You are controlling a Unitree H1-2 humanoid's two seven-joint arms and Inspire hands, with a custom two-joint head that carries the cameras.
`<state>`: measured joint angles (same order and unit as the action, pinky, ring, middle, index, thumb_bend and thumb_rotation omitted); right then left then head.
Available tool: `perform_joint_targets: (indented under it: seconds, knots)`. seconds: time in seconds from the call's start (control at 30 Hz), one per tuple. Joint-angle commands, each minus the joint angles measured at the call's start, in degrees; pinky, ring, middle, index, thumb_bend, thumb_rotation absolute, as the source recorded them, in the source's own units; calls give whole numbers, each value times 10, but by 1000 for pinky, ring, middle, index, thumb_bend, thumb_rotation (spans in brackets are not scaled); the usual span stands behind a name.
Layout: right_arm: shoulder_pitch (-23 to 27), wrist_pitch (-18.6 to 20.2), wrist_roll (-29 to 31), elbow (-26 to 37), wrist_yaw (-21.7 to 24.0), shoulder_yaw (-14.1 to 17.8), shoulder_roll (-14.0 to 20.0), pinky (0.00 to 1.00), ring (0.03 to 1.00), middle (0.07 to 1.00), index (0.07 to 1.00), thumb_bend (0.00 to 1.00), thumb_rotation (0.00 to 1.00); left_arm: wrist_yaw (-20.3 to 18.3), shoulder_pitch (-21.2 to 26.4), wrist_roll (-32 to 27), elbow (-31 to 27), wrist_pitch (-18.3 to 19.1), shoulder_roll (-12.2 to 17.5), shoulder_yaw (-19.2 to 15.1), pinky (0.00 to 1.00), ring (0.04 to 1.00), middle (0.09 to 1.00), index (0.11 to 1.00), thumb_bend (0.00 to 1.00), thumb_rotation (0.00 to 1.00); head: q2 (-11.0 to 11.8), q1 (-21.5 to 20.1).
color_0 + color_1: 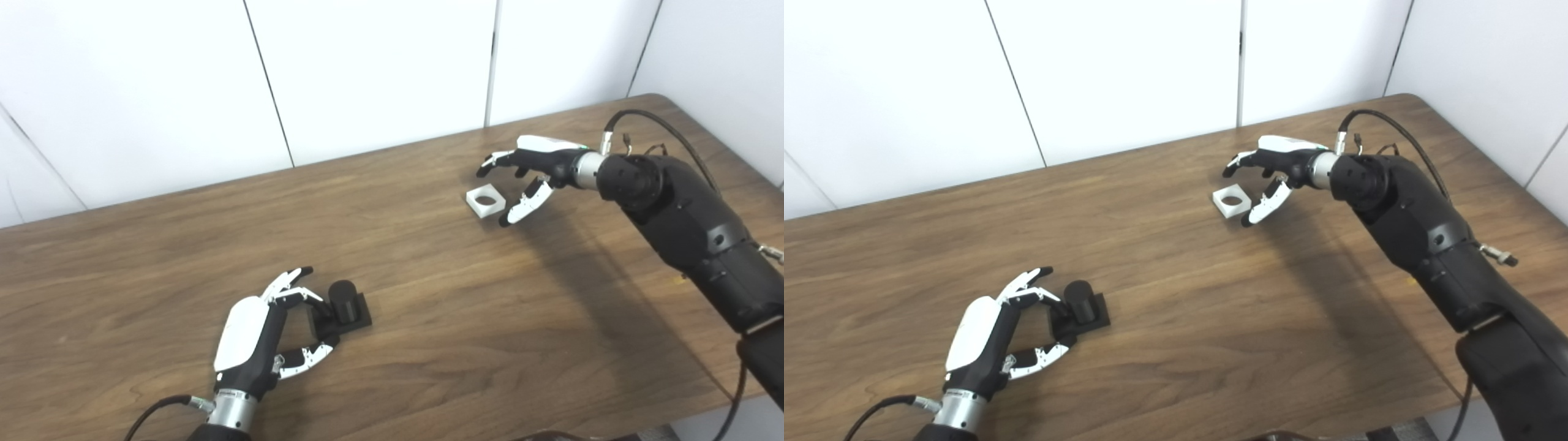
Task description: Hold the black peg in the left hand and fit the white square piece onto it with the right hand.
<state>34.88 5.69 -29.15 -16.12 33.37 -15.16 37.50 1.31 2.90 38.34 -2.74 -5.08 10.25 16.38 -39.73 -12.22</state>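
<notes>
Near front-left of the wooden worktop [429, 318]: the left robot hand [269, 331] lies low over the surface, fingers spread and curled toward the black peg [344, 304]. The peg is a short upright cylinder on a flat square black base, resting on the worktop. Fingertips [318, 313] reach the base's left side and the thumb tip sits at its near-left corner; actual contact cannot be told. Left robot hand is not closed around the peg, fingers apart, nothing lifted.

Farther back, toward the far-right part of the worktop: the white square piece [486, 201] lies flat, with a round hole in the middle, well apart from the peg. The right robot hand [527, 174] hovers just beside and over its right side, fingers spread, thumb pointing down just right of the piece's near-right corner, the other fingers reaching above its far edge. It holds nothing, fingers apart; the piece sits on the surface. The right arm [686, 226] comes in from the right edge, with a black cable [667, 125] looping above the wrist.

Beyond the far edge: white wall panels [380, 73].
</notes>
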Motion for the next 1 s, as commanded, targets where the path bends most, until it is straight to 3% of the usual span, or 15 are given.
perform_joint_targets:
  seconds: [0.0, 0.67, 0.87, 0.97]
  knots:
    - [30, -7, -5, 8, -16, 2, 7, 836, 956, 968, 871, 662, 225, 0, -1, 5, -7, 2, 6, -2, 814, 919, 898, 488, 524, 64, 0, 0]
    - [52, -40, -42, -84, -62, -37, -15, 773, 912, 950, 861, 640, 238, -4, 1, 4, -12, 4, 7, -4, 798, 919, 897, 489, 524, 64, 0, 7]
    - [54, -47, -67, -104, -93, -48, -16, 730, 887, 915, 677, 568, 247, -6, 1, 3, -15, 4, 8, -6, 795, 918, 897, 489, 524, 65, -1, 7]
    - [54, -39, -76, -109, -97, -52, -17, 729, 881, 903, 646, 550, 272, -9, 1, 5, -16, 5, 9, -6, 799, 921, 900, 489, 524, 67, 0, 8]
